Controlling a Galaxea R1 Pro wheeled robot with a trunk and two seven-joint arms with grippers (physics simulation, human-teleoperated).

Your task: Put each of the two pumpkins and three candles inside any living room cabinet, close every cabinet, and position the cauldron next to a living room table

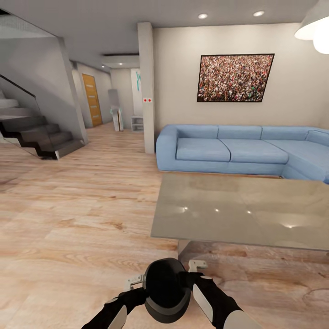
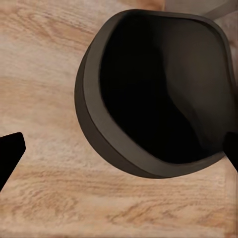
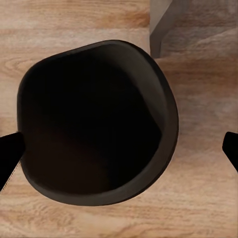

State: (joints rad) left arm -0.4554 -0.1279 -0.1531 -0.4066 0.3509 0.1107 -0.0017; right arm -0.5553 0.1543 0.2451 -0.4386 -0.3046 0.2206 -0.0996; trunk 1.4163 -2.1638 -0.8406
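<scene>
Looks like the cauldron [image 1: 167, 291] part is basically there: it sits on the wood floor [image 1: 77, 214] between the two grippers, left gripper [image 1: 135, 281] and right gripper [image 1: 197, 266], right by the near corner of the grey table [image 1: 246, 210]. Both have their fingers spread wide either side of it, gripping nothing. Can't judge the pumpkin and candle steps from here.
</scene>
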